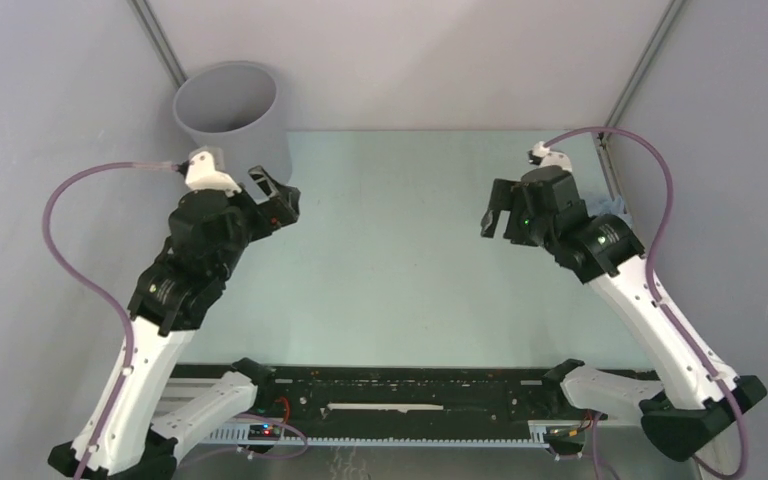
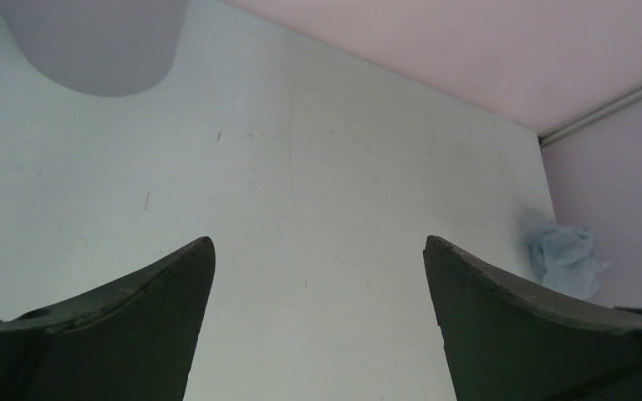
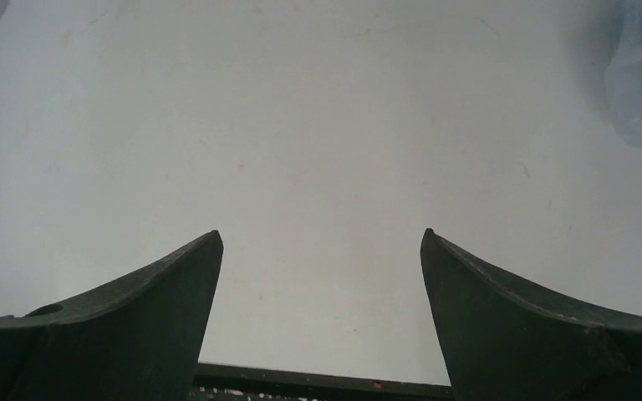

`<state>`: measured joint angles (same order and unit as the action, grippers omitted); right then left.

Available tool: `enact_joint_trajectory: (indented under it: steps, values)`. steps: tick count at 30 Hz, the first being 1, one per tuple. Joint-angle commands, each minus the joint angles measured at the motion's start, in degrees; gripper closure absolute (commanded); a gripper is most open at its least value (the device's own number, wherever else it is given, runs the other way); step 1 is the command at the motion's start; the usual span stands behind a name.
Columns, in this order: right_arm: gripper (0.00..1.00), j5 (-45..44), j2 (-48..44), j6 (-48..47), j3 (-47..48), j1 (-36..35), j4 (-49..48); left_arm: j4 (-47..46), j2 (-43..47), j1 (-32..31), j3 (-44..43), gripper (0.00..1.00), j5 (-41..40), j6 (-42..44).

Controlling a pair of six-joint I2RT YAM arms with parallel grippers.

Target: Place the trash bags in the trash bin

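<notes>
Nearest the arm bases the table [image 1: 390, 300] lies bare. Above it both arms are raised and angled inward, a posture that reads as ready rather than working. The left tool [image 1: 278, 195] has its jaws spread wide with nothing between them, and its wrist camera shows only table surface in the gap. The right tool [image 1: 500, 225] is the same: wide apart and holding nothing.

Further out, the trash bag [image 2: 564, 259] sits crumpled into a small pale blue heap at the table's right edge, close to the side wall. It is just beyond the right arm's wrist, so from above that arm hides most of it. This looks like a job for the right arm, whose wide jaws suit a bunched, slippery film.

Farthest off, the trash bin [image 1: 228, 105] stands upright in the far left corner with its mouth open to the top. It is well apart from the bag, so the carry would cross the whole table — perhaps with a handover.
</notes>
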<state>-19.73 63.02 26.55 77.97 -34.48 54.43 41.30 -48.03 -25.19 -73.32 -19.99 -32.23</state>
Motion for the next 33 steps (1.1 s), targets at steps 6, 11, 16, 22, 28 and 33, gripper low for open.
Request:
enact_joint_trajectory:
  steps: [6, 11, 16, 22, 28, 33]
  values:
    - [0.05, 20.7, 5.8, 1.2, -5.6, 28.9, -6.1, -5.0, -7.2, -0.5, -1.0, 0.00, 10.2, 0.2]
    - [0.06, 24.6, 12.1, 2.8, -5.3, 44.0, -9.1, -8.0, -10.6, -0.5, -2.7, 0.00, 12.8, 5.0]
    - [0.03, 16.0, 18.7, 1.6, -1.1, 51.2, -8.1, -8.6, -13.4, -0.5, -6.4, 0.00, 11.8, 11.8]
    - [0.04, 10.1, 29.5, -1.8, 8.0, 57.6, -8.1, -9.3, -14.5, -1.0, -7.2, 0.00, 6.9, 17.2]
    - [0.06, 6.8, 44.6, -5.0, 23.1, 59.1, -4.5, -10.4, -16.7, -3.4, -9.6, 0.00, 4.4, 23.1]
    - [0.10, 8.1, 52.4, -7.7, 29.2, 57.6, -1.1, -10.7, -18.1, -5.5, -10.8, 0.00, 4.8, 26.2]
